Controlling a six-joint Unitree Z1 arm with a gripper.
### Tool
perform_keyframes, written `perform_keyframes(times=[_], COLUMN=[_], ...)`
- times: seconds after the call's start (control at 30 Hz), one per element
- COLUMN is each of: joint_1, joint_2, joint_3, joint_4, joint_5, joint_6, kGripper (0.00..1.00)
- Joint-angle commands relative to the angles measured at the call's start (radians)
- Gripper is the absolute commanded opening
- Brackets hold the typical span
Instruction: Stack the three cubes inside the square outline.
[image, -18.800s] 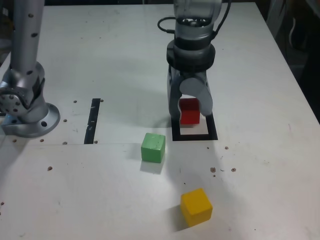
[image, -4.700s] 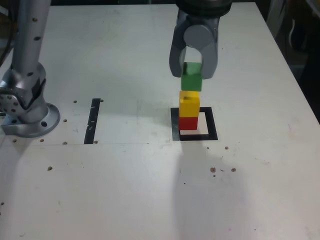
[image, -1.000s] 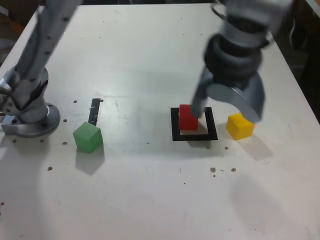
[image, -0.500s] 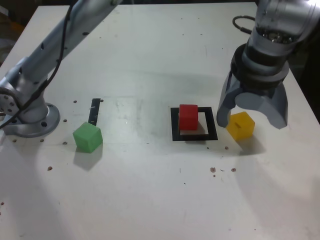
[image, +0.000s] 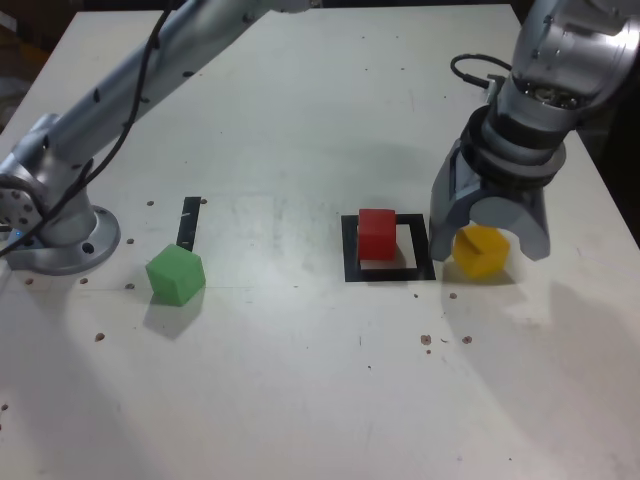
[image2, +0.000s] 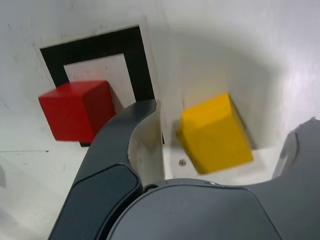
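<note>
The pincer (image: 489, 232) is spread wide and straddles the yellow cube (image: 481, 250), one jaw on each side; the wrist view shows gaps between the jaws and the yellow cube (image2: 216, 133), so nothing is gripped. The yellow cube rests on the tabletop (image: 300, 400) just outside the square outline (image: 388, 272), on the exterior view's right. The jaw nearer the outline stands between the yellow cube and the red cube (image: 377, 233).

The red cube sits inside the square outline, set toward the exterior view's left edge of the white centre; in the wrist view the red cube (image2: 76, 110) overlaps one side of the black frame (image2: 142, 55). The green cube (image: 175, 275) lies well apart on the exterior view's left, just below the short black strip (image: 187, 222) and near the arm base (image: 55, 225). Small dark specks dot the tabletop around the cubes.

Compared with half a second earlier, the pincer has come lower around the yellow cube and shifted slightly toward the outline. All three cubes are unmoved. Several seconds earlier the three cubes stood stacked in the outline.
</note>
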Motion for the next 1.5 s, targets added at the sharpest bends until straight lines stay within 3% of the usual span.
perform_keyframes(times=[0.0, 0.33, 0.5, 0.73, 1.1, 1.47], joint_1=[0.001, 0.002, 0.002, 0.002, -0.015, -0.03], joint_2=[0.01, 0.02, 0.031, 0.029, -0.037, -0.311], joint_3=[-0.003, -0.003, -0.003, -0.007, -0.004, 0.185], joint_4=[0.002, -0.012, -0.016, -0.016, -0.005, 0.021], joint_5=[-0.004, -0.007, -0.018, -0.025, -0.036, 0.005], joint_6=[-0.002, -0.009, -0.009, -0.009, 0.032, 0.055], kGripper=[0.8, 0.4, 0.36, 0.2, 0.16, 0.16])
